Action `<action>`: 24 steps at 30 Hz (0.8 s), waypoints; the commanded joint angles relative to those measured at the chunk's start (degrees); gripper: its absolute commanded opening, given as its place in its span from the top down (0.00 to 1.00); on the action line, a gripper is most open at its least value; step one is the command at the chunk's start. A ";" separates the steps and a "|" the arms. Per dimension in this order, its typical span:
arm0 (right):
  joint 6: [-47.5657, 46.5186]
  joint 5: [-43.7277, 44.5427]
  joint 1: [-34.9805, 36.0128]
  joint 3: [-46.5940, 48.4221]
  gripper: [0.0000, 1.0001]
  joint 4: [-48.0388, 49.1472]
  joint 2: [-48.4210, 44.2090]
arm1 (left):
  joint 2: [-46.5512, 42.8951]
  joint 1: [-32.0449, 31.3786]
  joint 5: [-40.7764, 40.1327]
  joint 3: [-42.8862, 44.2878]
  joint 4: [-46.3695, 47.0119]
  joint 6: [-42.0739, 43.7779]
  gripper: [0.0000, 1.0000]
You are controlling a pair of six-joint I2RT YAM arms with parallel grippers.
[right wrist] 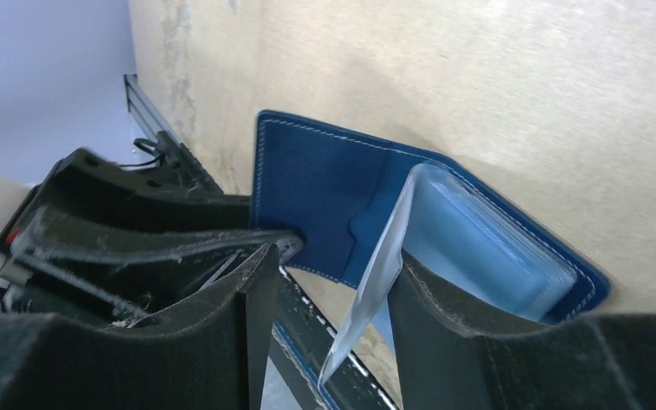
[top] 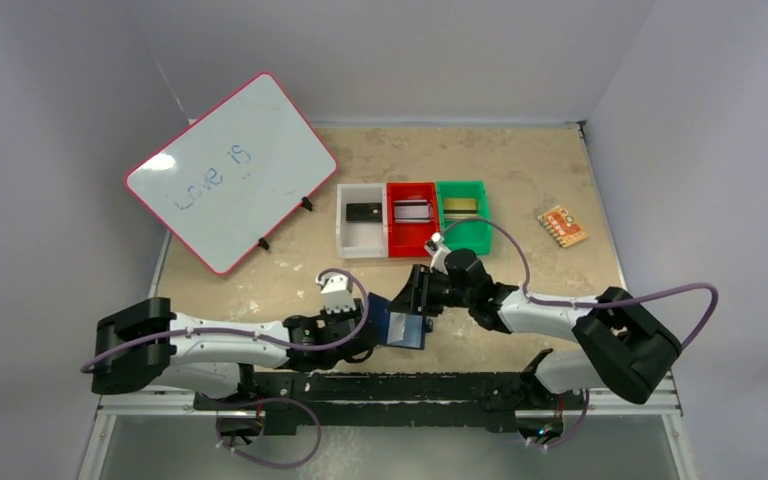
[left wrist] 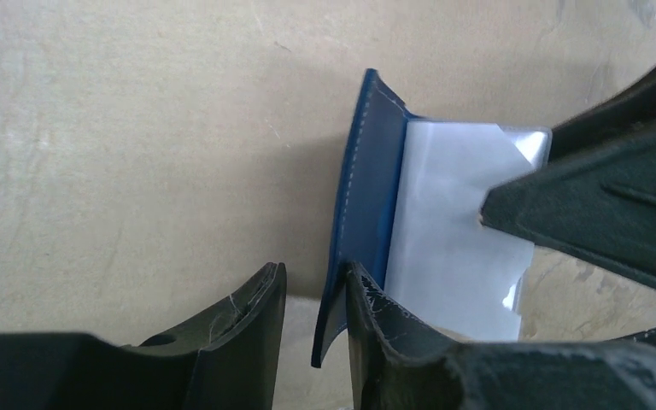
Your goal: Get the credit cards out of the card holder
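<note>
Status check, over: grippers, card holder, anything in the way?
Left gripper open, card holder cover edge between its jaws. Right gripper open, straddling a clear sleeve. Holder unfolded between the arms. Nothing blocking.

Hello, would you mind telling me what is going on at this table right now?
Both arms work on the card holder, which is spread open near the table's front edge. The left pincer stands open astride its navy cover; the right pincer stands open around a clear plastic sleeve. Neither holds a card at this moment.
</note>
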 commanded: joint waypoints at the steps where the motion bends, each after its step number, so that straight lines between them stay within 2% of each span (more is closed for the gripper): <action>1: 0.53 -0.80 1.27 2.58 0.47 6.72 -2.05 | -4.33 3.57 0.99 -3.19 3.69 2.45 0.68; 9: 1.21 -1.10 2.05 6.19 0.45 6.91 3.49 | -10.26 5.19 3.28 -2.75 5.49 8.73 0.67; 16: 2.70 1.54 3.93 10.27 0.45 7.22 8.76 | -13.52 5.83 2.03 -4.86 2.69 6.31 0.66; 21: 3.98 4.38 4.45 12.18 0.45 5.15 12.10 | -18.20 5.88 0.18 -5.16 0.30 7.42 0.48; 24: 5.19 5.15 4.44 12.19 0.45 5.63 13.10 | -19.51 5.88 0.71 -6.27 1.35 8.64 0.42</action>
